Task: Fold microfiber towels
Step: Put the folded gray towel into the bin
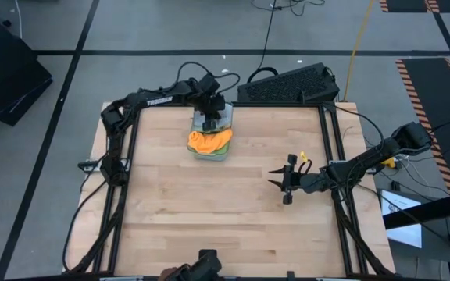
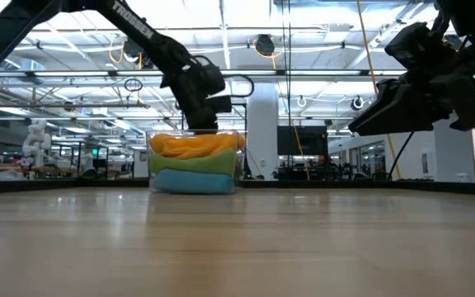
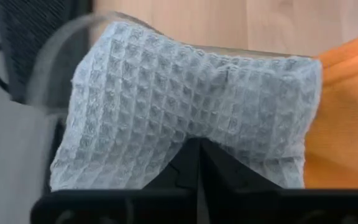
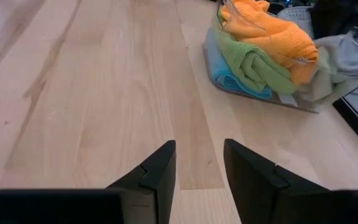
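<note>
Table (image 1: pixel 209 211): bare, no towel spread or folded.
Bin (image 1: pixel 223 153): far side, orange towel (image 1: pixel 207 140) atop green (image 4: pixel 253 65), blue (image 4: pixel 232 81).
Left gripper (image 1: pixel 210 119): jaws pinching grey towel (image 3: pixel 185 112).
Right gripper (image 1: pixel 284 181): right, jaws apart, empty.
Progress: 0 folded, judging so.

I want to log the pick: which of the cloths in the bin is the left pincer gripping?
The light grey cloth. The left pincer is shut on it at the bin's far end, while the orange cloth lies free beside it.
</note>
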Action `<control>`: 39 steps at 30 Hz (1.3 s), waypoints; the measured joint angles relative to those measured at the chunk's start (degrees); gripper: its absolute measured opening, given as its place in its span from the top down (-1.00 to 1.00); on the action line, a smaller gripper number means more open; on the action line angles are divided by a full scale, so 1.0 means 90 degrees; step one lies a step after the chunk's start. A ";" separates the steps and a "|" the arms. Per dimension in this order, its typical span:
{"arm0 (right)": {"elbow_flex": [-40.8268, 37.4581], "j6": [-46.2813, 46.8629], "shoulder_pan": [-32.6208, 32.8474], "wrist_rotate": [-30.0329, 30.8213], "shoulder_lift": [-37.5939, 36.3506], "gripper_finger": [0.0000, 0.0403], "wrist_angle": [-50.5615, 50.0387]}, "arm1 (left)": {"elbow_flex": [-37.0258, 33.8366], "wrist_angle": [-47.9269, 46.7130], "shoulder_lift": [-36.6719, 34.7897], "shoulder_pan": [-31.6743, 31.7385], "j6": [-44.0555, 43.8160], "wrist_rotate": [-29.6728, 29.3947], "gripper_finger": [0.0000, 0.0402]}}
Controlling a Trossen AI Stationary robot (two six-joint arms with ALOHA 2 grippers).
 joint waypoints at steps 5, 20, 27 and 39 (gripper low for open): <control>0.0000 -0.0047 0.0000 0.0017 0.0000 0.38 -0.0006 | 0.0002 0.0056 0.0206 0.0025 -0.0025 0.0132 0.87; 0.0000 -0.0030 0.0000 0.0026 0.0000 0.38 -0.0079 | -0.0002 -0.0403 -0.0853 -0.0084 -0.0363 -0.0666 0.84; 0.0000 0.0011 0.0000 0.0026 0.0000 0.38 -0.0073 | 0.0002 -0.1186 -0.1534 0.0208 -0.0579 -0.1634 0.89; 0.0002 0.0015 0.0000 0.0019 0.0000 0.38 -0.0078 | -0.0421 -0.0796 -0.0828 0.0489 -0.0760 -0.1582 0.98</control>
